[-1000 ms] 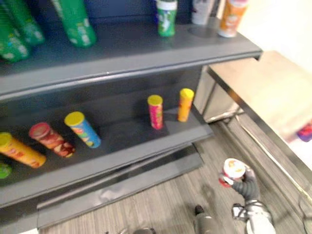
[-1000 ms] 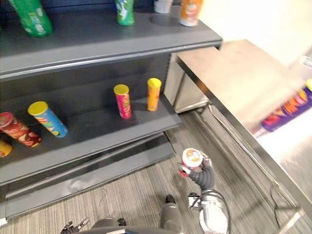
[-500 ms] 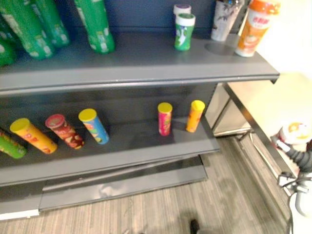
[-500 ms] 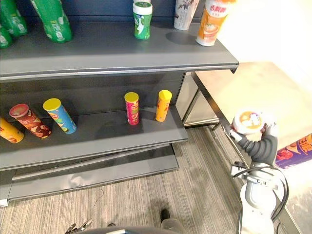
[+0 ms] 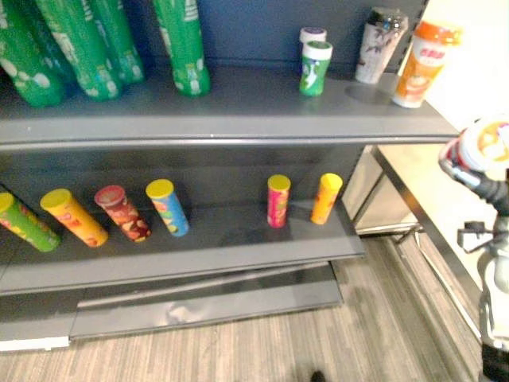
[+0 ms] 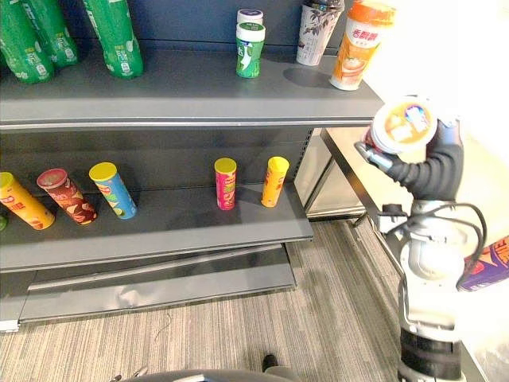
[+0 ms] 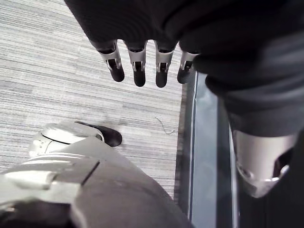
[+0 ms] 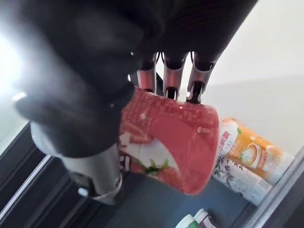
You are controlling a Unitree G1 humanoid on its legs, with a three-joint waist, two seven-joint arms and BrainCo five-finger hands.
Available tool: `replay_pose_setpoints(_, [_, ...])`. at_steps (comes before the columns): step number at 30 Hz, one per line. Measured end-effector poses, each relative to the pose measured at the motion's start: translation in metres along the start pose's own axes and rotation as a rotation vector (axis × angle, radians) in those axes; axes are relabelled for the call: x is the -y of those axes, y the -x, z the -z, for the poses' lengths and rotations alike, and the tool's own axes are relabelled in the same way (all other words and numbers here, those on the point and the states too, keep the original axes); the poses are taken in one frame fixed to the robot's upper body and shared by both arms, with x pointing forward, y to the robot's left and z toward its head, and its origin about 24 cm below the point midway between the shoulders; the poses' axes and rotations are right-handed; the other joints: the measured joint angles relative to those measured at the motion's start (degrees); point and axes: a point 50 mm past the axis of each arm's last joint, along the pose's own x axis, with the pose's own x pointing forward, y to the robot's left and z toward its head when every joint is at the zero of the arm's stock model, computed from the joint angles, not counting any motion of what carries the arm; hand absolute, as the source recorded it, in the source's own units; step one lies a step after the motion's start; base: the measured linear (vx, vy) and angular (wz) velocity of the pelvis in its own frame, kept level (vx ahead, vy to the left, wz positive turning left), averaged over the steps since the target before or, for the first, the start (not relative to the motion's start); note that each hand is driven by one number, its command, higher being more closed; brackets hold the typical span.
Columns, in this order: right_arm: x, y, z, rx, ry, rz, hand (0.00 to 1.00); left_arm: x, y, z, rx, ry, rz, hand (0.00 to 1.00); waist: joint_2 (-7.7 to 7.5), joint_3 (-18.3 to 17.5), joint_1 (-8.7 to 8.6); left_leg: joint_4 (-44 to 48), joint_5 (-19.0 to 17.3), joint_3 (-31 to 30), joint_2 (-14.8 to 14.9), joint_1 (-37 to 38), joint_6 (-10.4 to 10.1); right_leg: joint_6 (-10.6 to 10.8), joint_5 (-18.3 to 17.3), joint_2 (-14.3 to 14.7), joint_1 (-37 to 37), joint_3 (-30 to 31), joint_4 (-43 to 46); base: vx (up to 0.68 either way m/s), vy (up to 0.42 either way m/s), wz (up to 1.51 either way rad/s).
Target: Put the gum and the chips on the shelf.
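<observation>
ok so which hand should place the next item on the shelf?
Right. The right hand is curled round the red container, raised beside the right end of the top shelf. The left hand hangs low over the floor, fingers relaxed, holding nothing.

So the gum tub [image 6: 404, 125] is a short, chunky red-pink tub with a strawberry picture on the side and a white lid with orange print. It's up in the air, tipped so the lid faces the head camera, with the right hand [image 6: 436, 163] wrapped round its body from behind. It sits just off the right end of the shelf [image 6: 199, 95], roughly level with the dark grey top board and not touching it. The chips [image 6: 487, 267] are a purple can with orange lettering, lying on its side well to the right of the shelf and lower than the gum tub, half cut off at the edge.
</observation>
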Motion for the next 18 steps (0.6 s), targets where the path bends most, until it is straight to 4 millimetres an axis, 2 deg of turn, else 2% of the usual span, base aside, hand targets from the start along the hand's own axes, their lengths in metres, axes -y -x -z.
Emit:
replay_pose_setpoints(5, [-0.021, -0.052, 0.013, 0.001, -0.075, -0.149, 1.00, 0.000, 0.001, 0.004, -0.009, -0.004, 0.020, 0.00, 0.05, -0.2, 0.49, -1.0, 1.0, -0.1, 0.2, 0.2, -0.1, -0.1, 0.0, 0.2, -0.1, -0.3, 0.0, -0.01, -0.003, 0.03])
replay_pose_setpoints(6, [-0.028, -0.069, 0.015, -0.005, -0.097, -0.192, 1.00, 0.001, 0.001, 0.004, -0.011, -0.008, 0.027, 0.00, 0.05, -0.2, 1.03, -1.1, 1.1, -0.1, 0.3, 0.2, -0.1, -0.2, 0.1, 0.3, -0.1, -0.3, -0.1, 0.00, 0.000, 0.00])
replay_pose_setpoints(11, [-0.045, -0.119, 0.014, -0.042, -0.158, -0.275, 1.00, 0.003, 0.002, 0.005, -0.010, -0.019, 0.043, 0.00, 0.05, -0.2, 3.27, -1.4, 1.3, -0.1, 0.6, 0.1, -0.2, -0.5, 0.7, 0.5, -0.1, -0.4, -1.0, 0.00, 0.000, 0.00])
replay_pose_setpoints(14, [-0.056, -0.142, 0.009, -0.063, -0.173, -0.310, 1.00, 0.003, 0.002, 0.004, -0.010, -0.015, 0.045, 0.00, 0.05, -0.2, 4.34, -1.4, 1.3, -0.4, 0.5, 0.1, -0.2, -0.5, 0.7, 0.4, 0.1, -0.7, -1.2, 0.01, 0.004, 0.05])
replay_pose_setpoints(18, [-0.062, -0.155, 0.010, -0.109, -0.220, -0.316, 1.00, 0.004, 0.001, 0.004, -0.008, -0.013, 0.046, 0.00, 0.05, -0.2, 5.23, -1.3, 1.4, -1.5, 0.6, 0.1, -0.3, -0.5, 0.9, 0.3, 1.0, -1.7, -2.1, 0.01, 0.004, 0.15])
